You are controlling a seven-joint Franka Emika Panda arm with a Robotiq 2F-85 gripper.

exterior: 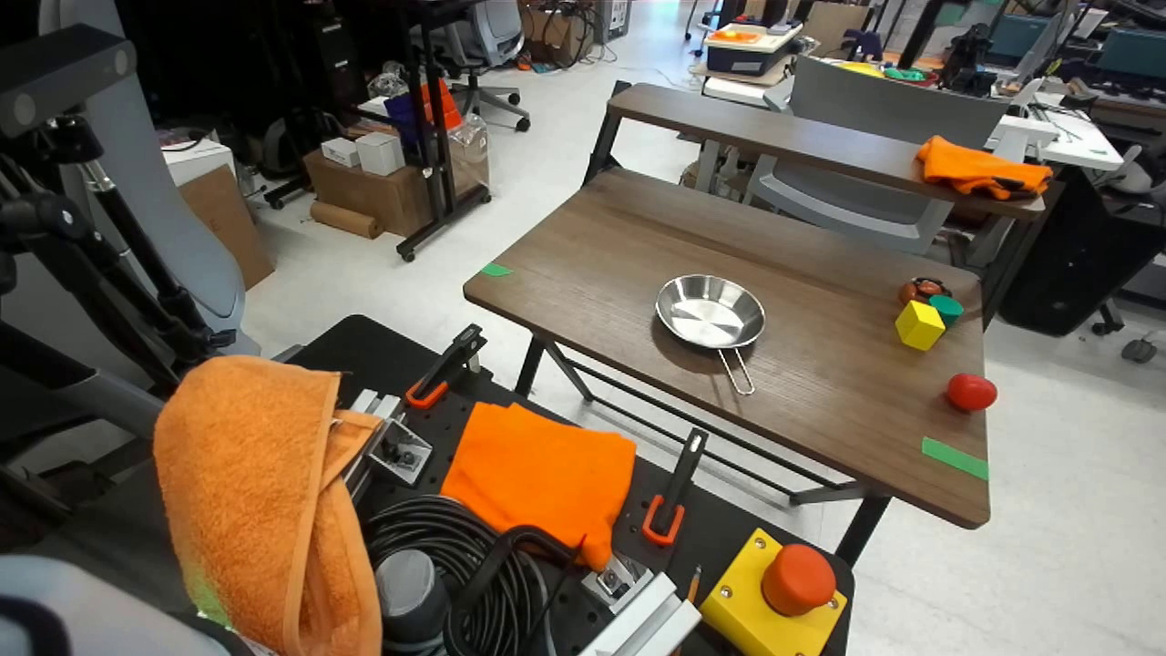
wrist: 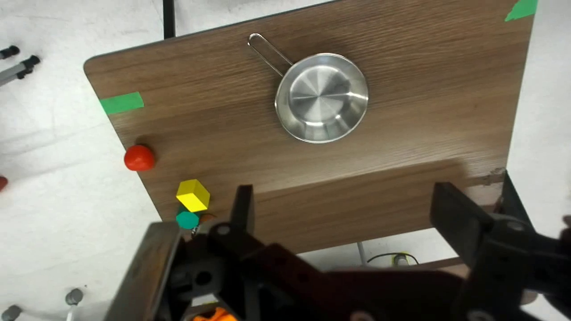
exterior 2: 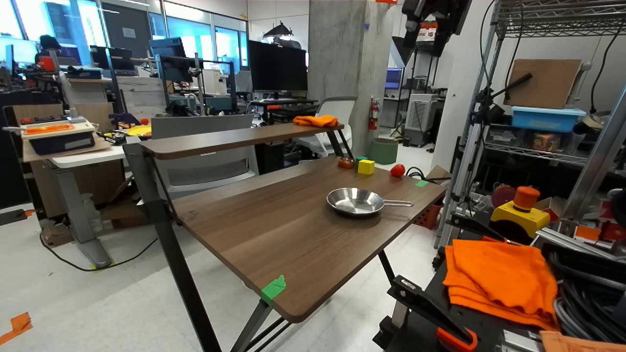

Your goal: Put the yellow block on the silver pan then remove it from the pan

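Wrist view: black two-fingered gripper, fingers well apart. In an exterior view: shiny round silver pan on brown wood-grain table, toward near edge; bright yellow chunky block at far right of table, well apart from pan, just beside green hexagonal piece; small red round object nearer, at right edge.

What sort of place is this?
Probably a robotics lab or workshop, judging by the yellow box with an orange-red button, much like an emergency stop, the coiled black cables and the metal wire shelving.
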